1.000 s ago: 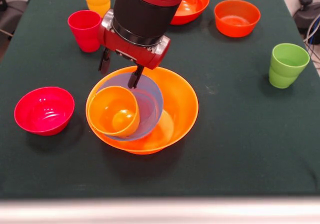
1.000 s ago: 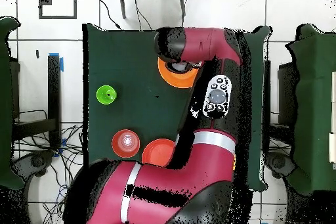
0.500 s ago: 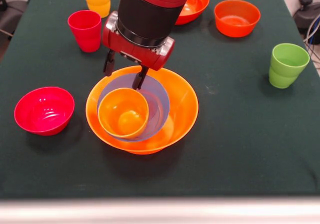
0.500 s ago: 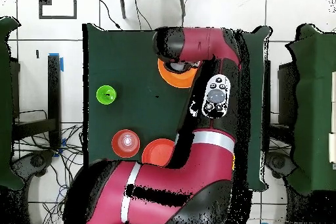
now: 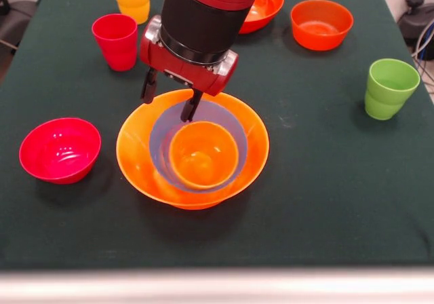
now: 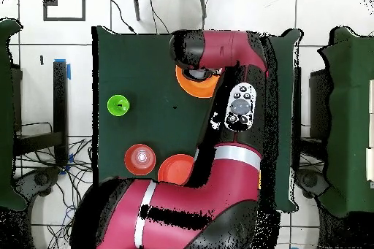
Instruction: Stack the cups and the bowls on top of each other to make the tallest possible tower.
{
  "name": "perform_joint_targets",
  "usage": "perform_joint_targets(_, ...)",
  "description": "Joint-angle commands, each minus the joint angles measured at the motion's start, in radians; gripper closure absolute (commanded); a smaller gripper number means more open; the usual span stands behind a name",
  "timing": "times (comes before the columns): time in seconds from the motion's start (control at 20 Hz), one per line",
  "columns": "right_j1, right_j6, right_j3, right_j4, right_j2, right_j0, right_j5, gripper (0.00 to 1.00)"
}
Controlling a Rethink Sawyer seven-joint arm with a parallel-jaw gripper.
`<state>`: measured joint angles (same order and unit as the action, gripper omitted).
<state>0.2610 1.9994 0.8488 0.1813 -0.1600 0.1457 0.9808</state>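
Gripper [image 5: 169,100] open over big orange bowl's [image 5: 251,138] far rim; blue bowl [image 5: 161,141] w/ orange cup [image 5: 203,155] nested inside.

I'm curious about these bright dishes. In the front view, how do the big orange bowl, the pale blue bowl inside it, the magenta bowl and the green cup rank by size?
Largest to smallest, as they look:
1. big orange bowl
2. pale blue bowl
3. magenta bowl
4. green cup, though it stands farther back, which shrinks it somewhat.

A cup [image 5: 203,155] sits in a small bowl [image 5: 161,148], itself in the big bowl [image 5: 247,141] mid-table [image 5: 325,175]. Another bowl [image 5: 60,149] lies left; two cups [image 5: 122,26] and two bowls [image 5: 321,24] stand behind.
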Motion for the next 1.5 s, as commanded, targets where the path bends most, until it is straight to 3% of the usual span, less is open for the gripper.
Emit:
perform_joint_targets(0.05,-0.005,-0.109,0.108,0.002,0.120,-0.018,0.046,0.00)
perform_joint_targets(0.75,0.011,-0.112,0.144,0.009,0.107,-0.016,0.055,0.00)
perform_joint_targets(1.5,-0.012,-0.146,0.100,0.017,0.123,0.002,0.059,0.00)
